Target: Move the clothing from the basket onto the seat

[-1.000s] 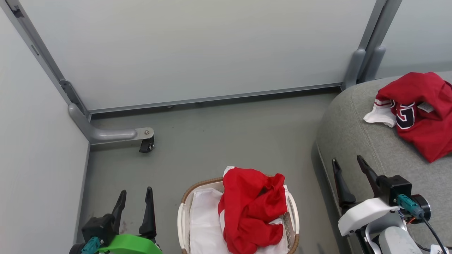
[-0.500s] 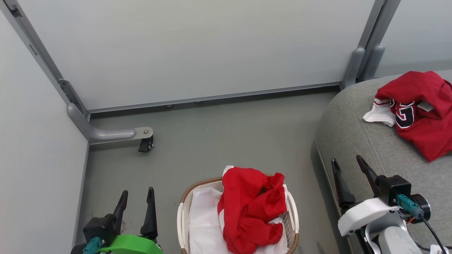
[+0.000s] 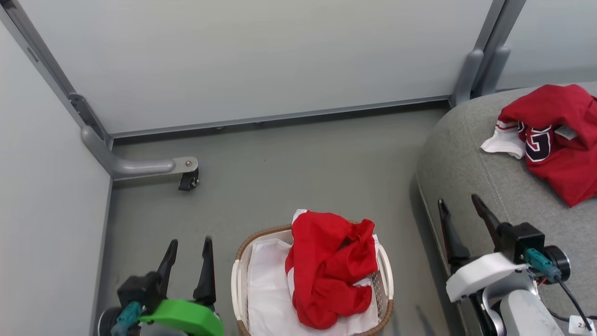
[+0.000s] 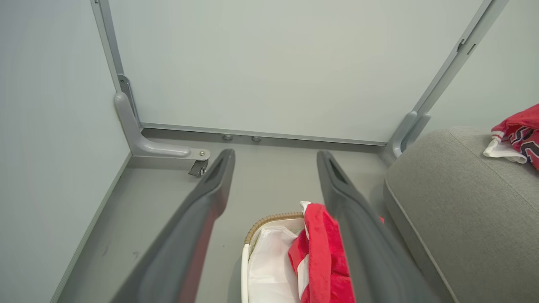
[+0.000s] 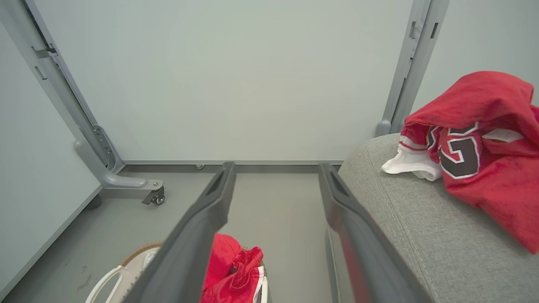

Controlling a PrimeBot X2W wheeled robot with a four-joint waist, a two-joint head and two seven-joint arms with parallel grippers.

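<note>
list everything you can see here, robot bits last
basket: one, white with brown rim, on floor at bottom centre
liner: one, white, inside basket
red garment: one, red with some white, bunched in basket's right half
lettered garment: one, red with white sleeve and dark letter, on seat
seat: one, grey, right side
panels: several, pale grey, behind and left
caster foot: one, grey, back left on floor
floor: grey
left gripper: one, dark fingers open, green cover, left of basket
right gripper: one, dark, open, white cover, by seat
</note>
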